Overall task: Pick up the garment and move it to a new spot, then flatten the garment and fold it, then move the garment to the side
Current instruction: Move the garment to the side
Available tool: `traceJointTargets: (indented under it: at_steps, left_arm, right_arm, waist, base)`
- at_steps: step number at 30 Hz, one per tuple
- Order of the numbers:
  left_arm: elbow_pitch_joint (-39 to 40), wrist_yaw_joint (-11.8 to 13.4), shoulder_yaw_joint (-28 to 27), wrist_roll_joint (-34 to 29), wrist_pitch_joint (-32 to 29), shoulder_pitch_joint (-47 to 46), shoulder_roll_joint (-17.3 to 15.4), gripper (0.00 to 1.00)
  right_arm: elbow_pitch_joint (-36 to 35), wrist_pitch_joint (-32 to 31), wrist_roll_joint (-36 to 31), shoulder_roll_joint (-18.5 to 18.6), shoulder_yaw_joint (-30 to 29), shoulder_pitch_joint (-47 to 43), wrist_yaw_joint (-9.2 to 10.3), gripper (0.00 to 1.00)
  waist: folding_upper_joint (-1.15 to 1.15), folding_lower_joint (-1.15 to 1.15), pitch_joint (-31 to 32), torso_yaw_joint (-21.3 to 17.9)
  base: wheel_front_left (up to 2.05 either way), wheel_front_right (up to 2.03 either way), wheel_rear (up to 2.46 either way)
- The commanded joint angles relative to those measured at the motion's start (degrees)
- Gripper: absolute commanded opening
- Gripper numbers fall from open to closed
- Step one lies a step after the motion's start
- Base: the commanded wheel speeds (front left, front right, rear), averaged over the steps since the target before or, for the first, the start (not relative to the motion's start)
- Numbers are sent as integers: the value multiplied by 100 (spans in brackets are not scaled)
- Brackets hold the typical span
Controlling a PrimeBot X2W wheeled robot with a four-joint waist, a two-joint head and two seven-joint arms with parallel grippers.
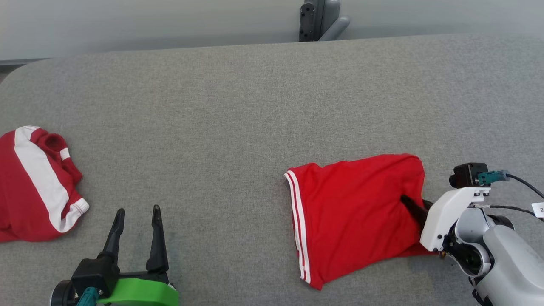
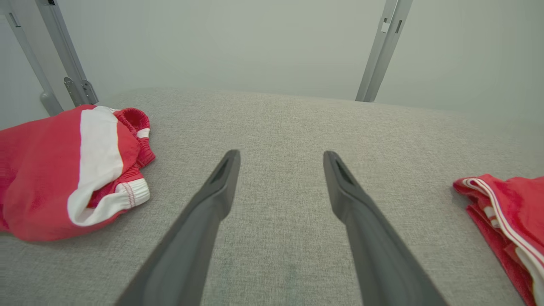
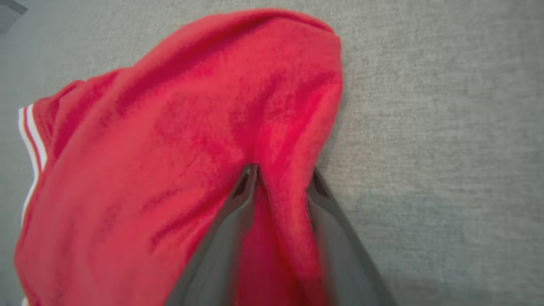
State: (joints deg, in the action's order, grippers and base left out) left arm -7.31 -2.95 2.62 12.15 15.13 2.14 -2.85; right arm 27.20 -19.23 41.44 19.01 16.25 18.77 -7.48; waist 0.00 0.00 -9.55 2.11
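The red soft-knit garment [image 1: 352,204], edged with two thin white stripes along its 9 o'clock hem, lies folded in layers and slightly rumpled at about 4 o'clock on the grey woven-fabric surface [image 1: 221,127]. The right gripper [image 3: 282,174] reaches into it from 4 o'clock. Its pale grey forearm [image 1: 505,255] angles in low from the lower right corner of the head view, and its white wrist housing [image 1: 446,212] sits over the garment's 3 o'clock edge. The two dark fingers [image 3: 238,204] are drawn in on a raised ridge of red cloth that fills the gap between them, so they are clamped on the garment near its 3 o'clock side. The left gripper [image 1: 139,210] hovers at 7 o'clock above bare surface, its green-collared wrist [image 1: 140,293] low and its fingers pointing toward 12 o'clock and spread wide apart with nothing between them. A red-and-white crumpled garment [image 1: 29,187] lies at 9 o'clock, well apart from both grippers.
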Motion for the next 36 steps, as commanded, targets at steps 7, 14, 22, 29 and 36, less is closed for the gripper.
traceJointTargets:
  at_steps: [7,14,22,29,36]
  left_arm:
    - [162,-35,-100,-100,0,-234,-10,100]
    - [417,-196,-256,-389,0,-535,-17,100]
    - [683,-354,-186,-652,-1,-823,-129,100]
    - [673,-377,-171,-643,-1,-856,-98,100]
    - [562,-306,-253,-417,-1,-580,-33,100]
  right_arm:
    - [45,457,351,571,31,612,2,0]
    - [379,683,90,1343,-324,1429,1,0]
    - [1295,922,-632,1980,-1164,2307,1,0]
    - [2197,2085,-2196,1976,-1941,2946,1,100]
    - [1699,3351,-3352,1224,-2557,2755,1,100]
  waist:
    - [0,0,-458,-366]
    - [0,0,-1126,-810]
    - [0,0,-1883,-1007]
    - [0,0,-1822,-892]
    - [0,0,-1047,-835]
  base:
    - [0,0,0]
    - [0,0,0]
    - [0,0,0]
    - [0,0,0]
    - [0,0,0]
